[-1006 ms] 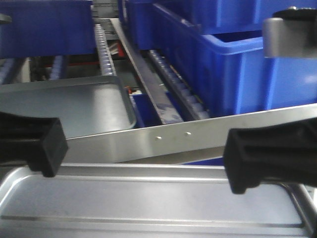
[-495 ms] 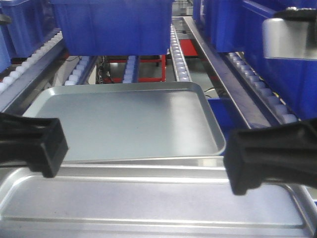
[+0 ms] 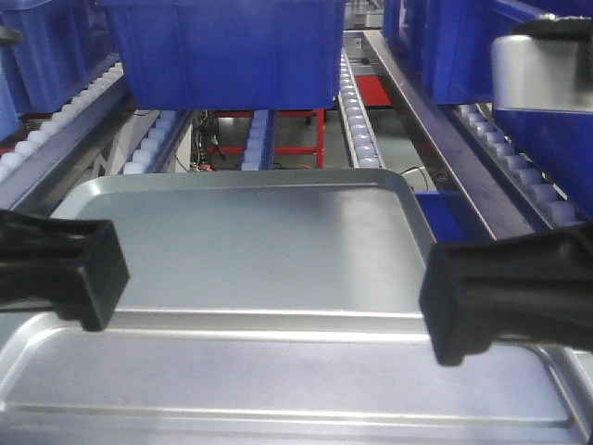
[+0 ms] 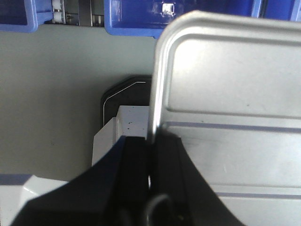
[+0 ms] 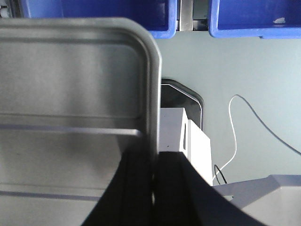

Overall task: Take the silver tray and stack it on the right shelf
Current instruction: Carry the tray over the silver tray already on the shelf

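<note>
I hold the silver tray level across the bottom of the front view, one raised ridge showing on its shiny floor. My left gripper is shut on its left rim and my right gripper is shut on its right rim. In the left wrist view the black fingers pinch the rim of the tray. The right wrist view shows the same grip on the opposite edge of the tray. The right shelf, with lanes of white rollers, lies straight ahead beyond the tray.
A larger smooth dull-grey tray lies on the rack just past the held tray. Blue bins stand on the roller lanes behind it and on both sides. A steel rail runs along the right. Grey floor shows below.
The view has swung across the rack: the steel front bar is gone, the blue bins on the right have shifted toward the edge, and the grey tray is now centred and closer. Both grips on the silver tray are unchanged.
</note>
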### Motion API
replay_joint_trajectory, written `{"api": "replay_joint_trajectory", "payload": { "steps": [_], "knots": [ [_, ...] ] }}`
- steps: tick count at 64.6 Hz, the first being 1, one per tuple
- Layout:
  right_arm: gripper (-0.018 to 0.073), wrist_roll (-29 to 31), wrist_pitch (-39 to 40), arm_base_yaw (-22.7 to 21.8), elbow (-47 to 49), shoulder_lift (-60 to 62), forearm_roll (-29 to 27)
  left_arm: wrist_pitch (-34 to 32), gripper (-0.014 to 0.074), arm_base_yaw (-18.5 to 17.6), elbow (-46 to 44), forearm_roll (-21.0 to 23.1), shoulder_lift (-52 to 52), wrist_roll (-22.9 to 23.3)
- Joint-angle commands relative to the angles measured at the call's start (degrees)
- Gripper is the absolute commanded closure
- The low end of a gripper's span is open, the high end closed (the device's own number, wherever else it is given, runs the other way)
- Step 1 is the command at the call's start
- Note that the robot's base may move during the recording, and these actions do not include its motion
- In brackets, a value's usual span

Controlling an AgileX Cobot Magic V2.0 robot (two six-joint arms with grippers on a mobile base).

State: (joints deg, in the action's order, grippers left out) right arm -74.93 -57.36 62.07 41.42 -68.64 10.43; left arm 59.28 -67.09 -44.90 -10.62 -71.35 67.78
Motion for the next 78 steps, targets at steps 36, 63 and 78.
{"api": "replay_joint_trajectory", "payload": {
  "steps": [36,63,78],
  "knots": [
    [0.0501,0.38,-18.3,-0.36,0.46,1.3,3.2,16.05,0.0689,-0.01,-0.6,-5.03,1.23,0.47],
    [0.0501,0.38,-16.73,-0.36,0.46,1.3,3.25,16.05,0.0689,-0.01,-0.6,-5.03,1.23,0.47],
    [0.0501,0.62,-14.02,-0.43,0.46,1.3,4.63,13.84,0.0688,-0.01,-0.71,-5.56,1.23,-2.8]
  ]
}}
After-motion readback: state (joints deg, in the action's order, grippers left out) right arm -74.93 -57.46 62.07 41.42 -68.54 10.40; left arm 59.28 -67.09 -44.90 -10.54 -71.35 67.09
